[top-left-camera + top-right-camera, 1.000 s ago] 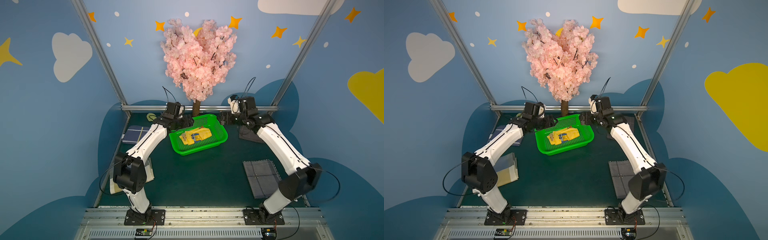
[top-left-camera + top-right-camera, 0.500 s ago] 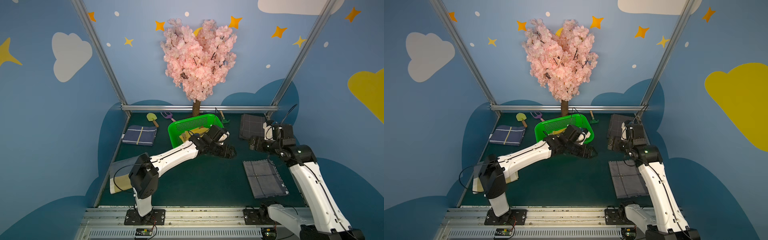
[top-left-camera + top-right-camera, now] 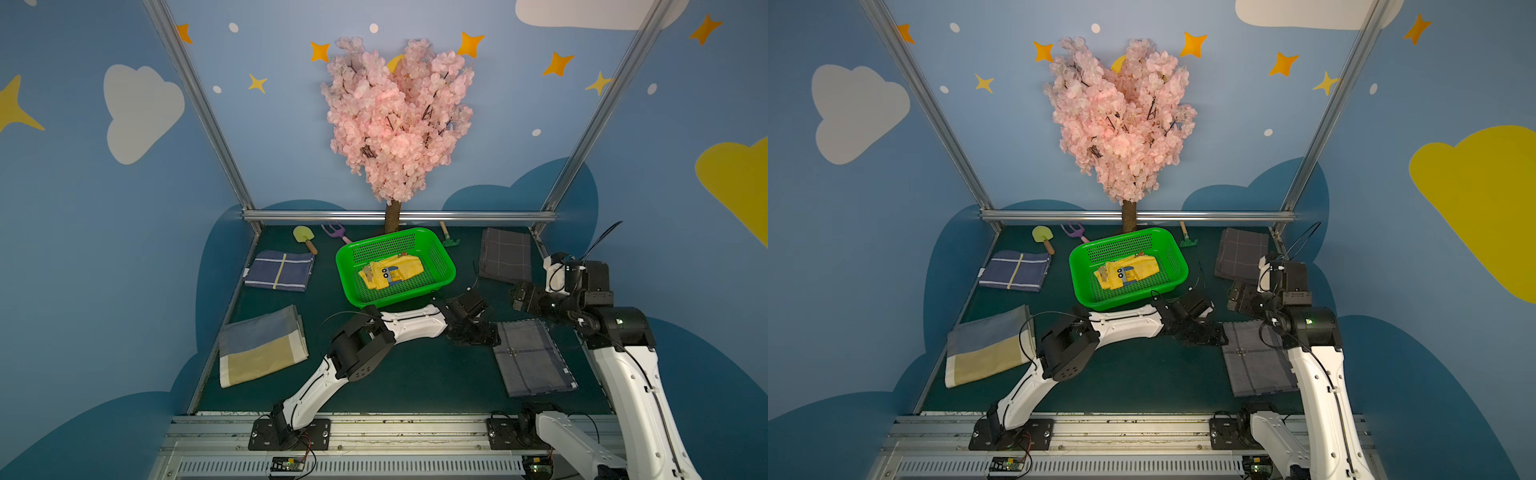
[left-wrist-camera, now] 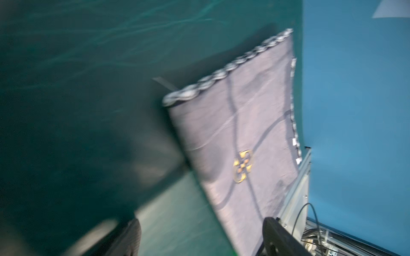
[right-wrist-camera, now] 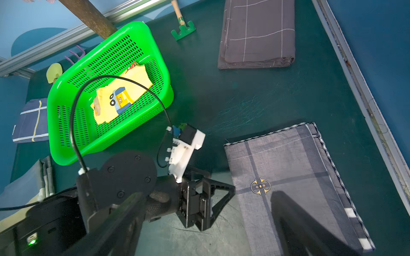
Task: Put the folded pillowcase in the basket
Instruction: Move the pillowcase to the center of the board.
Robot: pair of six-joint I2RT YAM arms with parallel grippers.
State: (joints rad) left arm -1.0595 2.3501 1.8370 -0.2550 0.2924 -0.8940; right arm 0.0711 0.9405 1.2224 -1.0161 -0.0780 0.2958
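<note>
Nearest on the dark green worktop, towards the right, lies the grey checked pillowcase. It is folded flat, with a small gold emblem on top, and I take it to be the piece to move next. The left end effector sits low just beside its plain edge, its fingers spread wide with nothing between them. Whether a tip touches the fabric I cannot tell. This cloth should be light, limp and layered, so a pinch on the top sheet alone would likely peel it open. The scalloped trim seems to mark the loose edges, so the plain edge, which looks like the fold, is the better place to hold. One finger should slide under the whole stack, and a second hold would keep the far side from drooping. A little farther back the right end effector hangs above the worktop, fingers apart and empty. Beyond it stands the green basket, well apart from the grey cloth, with a yellow printed pillowcase already inside. Its flared rim will need clearing with a sagging load.
</note>
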